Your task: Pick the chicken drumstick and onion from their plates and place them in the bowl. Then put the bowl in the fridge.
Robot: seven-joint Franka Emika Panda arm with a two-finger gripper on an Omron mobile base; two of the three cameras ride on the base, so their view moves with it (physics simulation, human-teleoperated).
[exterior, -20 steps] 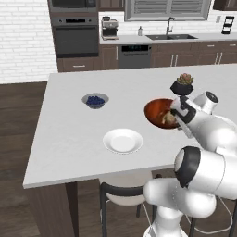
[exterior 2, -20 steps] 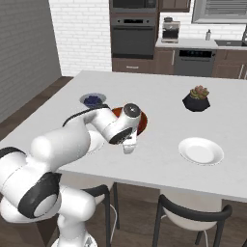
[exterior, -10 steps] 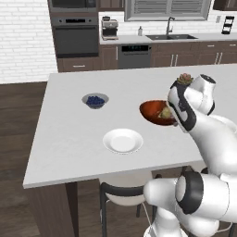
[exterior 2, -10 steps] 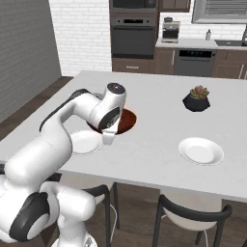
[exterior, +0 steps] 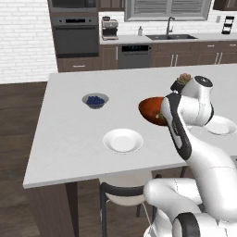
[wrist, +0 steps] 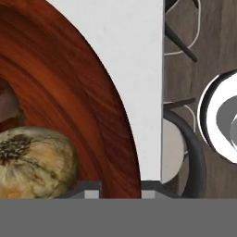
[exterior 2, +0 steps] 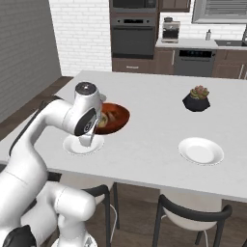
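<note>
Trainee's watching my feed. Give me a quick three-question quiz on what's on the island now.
1. True or false: the onion lies in the bowl.
2. How many white plates are bare?
3. Beside the far plate stands: A) succulent pot B) blueberry bowl C) kettle.

Key: 1 true. 2 two, the near plate and the far one. 3 A.

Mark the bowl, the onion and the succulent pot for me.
bowl (exterior 2: 118, 117), right base view, inner right wall.
onion (wrist: 34, 162), hand view, middle of its skin.
succulent pot (exterior 2: 196, 102), right base view, black front.
</note>
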